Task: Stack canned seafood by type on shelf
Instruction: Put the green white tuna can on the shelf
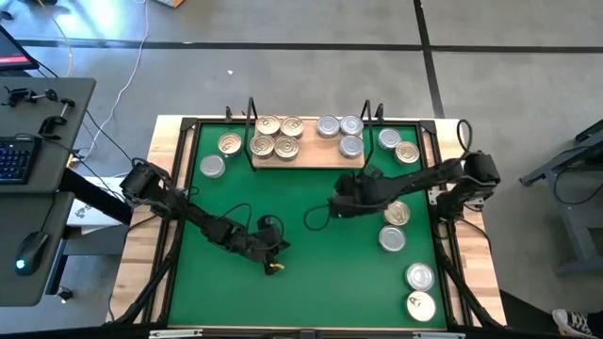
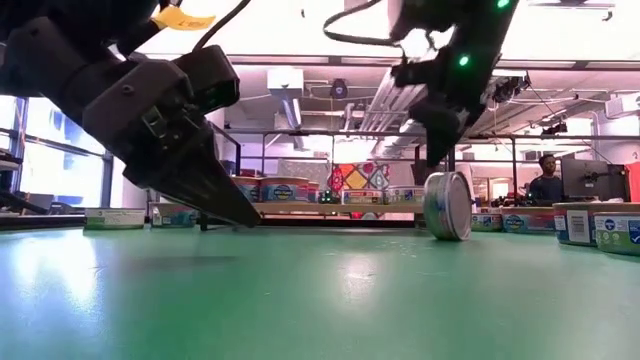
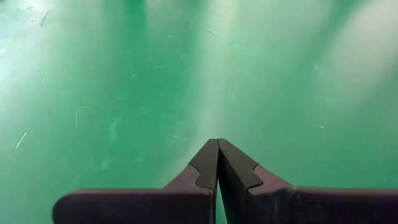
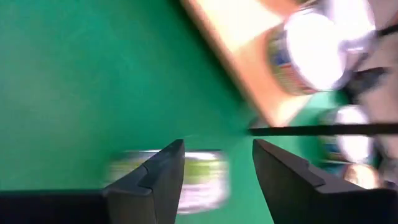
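I see one tin (image 2: 447, 206) standing on its rim on the green mat (image 1: 311, 235), right of centre, flat faces sideways. My right gripper (image 2: 440, 135) hovers just above it, fingers apart, empty. My left gripper (image 3: 216, 163) is pressed together, near the mat's middle. Other tins sit flat on the shelf (image 1: 306, 153).

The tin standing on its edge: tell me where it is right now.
In the low view the tin standing on its edge is on the green mat, right of centre, just below the open right gripper, with the shelf behind it.
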### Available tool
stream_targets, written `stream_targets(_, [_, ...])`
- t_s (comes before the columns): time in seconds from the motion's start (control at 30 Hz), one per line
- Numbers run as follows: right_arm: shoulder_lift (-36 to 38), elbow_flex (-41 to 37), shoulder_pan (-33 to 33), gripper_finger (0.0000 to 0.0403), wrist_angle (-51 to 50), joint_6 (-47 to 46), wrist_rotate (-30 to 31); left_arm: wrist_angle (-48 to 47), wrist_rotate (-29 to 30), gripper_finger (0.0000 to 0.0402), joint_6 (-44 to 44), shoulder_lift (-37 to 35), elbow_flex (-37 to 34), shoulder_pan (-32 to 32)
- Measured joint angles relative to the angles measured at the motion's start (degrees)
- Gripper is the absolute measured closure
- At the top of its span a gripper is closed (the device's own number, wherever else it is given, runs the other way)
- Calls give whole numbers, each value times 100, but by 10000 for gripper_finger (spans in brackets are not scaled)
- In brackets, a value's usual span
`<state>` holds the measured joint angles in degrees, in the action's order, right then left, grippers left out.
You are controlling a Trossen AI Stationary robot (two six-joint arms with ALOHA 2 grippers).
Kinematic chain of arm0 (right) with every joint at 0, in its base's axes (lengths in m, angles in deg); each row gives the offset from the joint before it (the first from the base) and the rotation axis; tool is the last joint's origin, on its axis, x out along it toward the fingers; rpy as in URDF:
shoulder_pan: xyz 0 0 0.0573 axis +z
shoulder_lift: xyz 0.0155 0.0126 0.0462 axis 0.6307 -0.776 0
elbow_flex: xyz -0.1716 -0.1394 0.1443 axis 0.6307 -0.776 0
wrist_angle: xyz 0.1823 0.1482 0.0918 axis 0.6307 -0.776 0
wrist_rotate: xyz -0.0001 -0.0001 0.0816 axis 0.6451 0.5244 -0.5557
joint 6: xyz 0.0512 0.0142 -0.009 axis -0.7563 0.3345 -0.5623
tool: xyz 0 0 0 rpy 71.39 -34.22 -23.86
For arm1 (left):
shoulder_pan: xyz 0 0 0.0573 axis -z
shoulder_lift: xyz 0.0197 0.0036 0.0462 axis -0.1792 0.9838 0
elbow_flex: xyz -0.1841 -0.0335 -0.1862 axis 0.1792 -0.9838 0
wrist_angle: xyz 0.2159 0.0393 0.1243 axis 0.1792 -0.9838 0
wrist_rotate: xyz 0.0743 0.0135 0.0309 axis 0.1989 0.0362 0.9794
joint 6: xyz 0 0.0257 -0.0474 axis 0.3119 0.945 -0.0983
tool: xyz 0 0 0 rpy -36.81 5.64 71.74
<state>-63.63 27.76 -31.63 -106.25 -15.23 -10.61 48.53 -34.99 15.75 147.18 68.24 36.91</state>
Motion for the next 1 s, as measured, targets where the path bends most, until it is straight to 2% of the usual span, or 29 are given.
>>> stream_targets(0.17, [-56,0,-264,219,478,544,-999,-11,-1,401,0,0,0,32])
stream_targets(0.33, [7,4,-122,219,884,815,-1756,-15,-1,401,0,0,0,57])
stream_targets(0.4, [67,11,-2,219,964,918,-1882,-18,-1,401,-2,2,0,59])
stream_targets(0.47, [171,15,123,219,728,872,-1625,-18,-1,401,-2,2,-1,61])
stream_targets(0.57, [375,15,212,219,-212,389,-886,-22,-1,401,-2,2,-2,63])
stream_targets(0.67, [489,1,88,219,-1250,-385,-146,-20,-1,401,-2,2,-2,63])
stream_targets(0.77, [525,-2,-86,220,-1787,-848,466,-21,2,401,-2,2,-2,63])
stream_targets(0.83, [525,-2,-292,222,-1828,-842,621,-21,6,401,-2,2,-4,62])
stream_targets(1.0, [525,-2,-1052,235,-1800,-115,520,-20,6,401,0,2,-4,61])
